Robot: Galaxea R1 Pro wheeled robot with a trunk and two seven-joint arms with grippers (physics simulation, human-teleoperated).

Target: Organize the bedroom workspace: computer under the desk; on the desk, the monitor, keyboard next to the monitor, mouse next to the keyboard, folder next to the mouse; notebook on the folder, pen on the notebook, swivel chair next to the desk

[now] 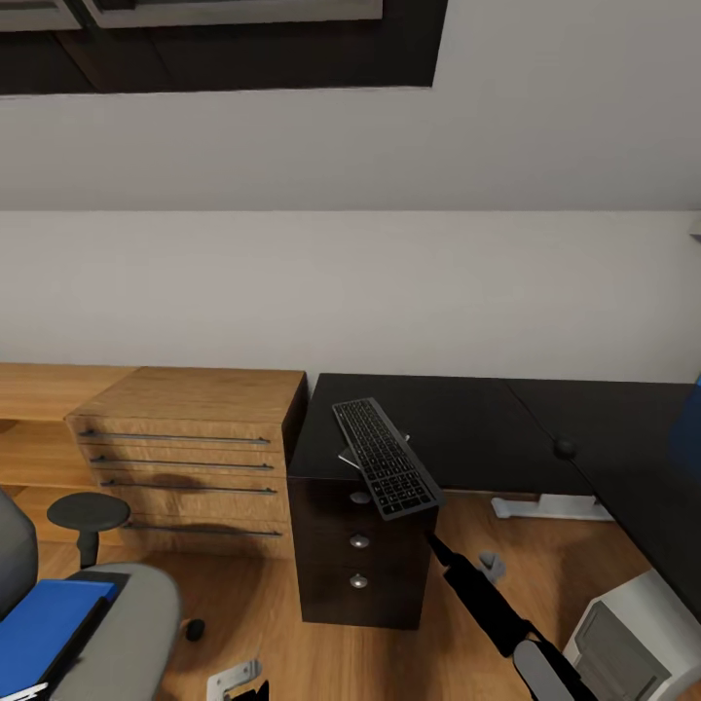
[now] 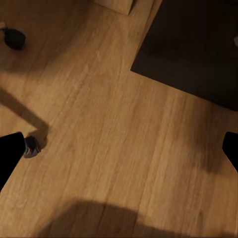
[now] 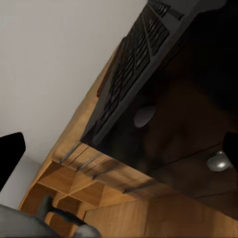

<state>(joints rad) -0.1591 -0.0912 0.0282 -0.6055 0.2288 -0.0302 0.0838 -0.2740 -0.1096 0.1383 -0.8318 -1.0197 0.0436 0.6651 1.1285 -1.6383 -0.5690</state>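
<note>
the keyboard (image 1: 386, 457) hangs tilted over the worktop's (image 1: 467, 428) front-left corner above the drawers (image 1: 359, 541); the right end effector's grip can't be told. it may slide off to the floor.

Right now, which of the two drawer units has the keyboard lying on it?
The black three-drawer unit with round silver knobs, at the desk's end; the keyboard overhangs its front. The light-wood chest beside it has bar handles.

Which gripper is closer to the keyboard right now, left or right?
Right. The right arm reaches up to the keyboard at the desk corner; whether it grips is unclear. The left gripper hangs open over the wood floor, well away.
</note>
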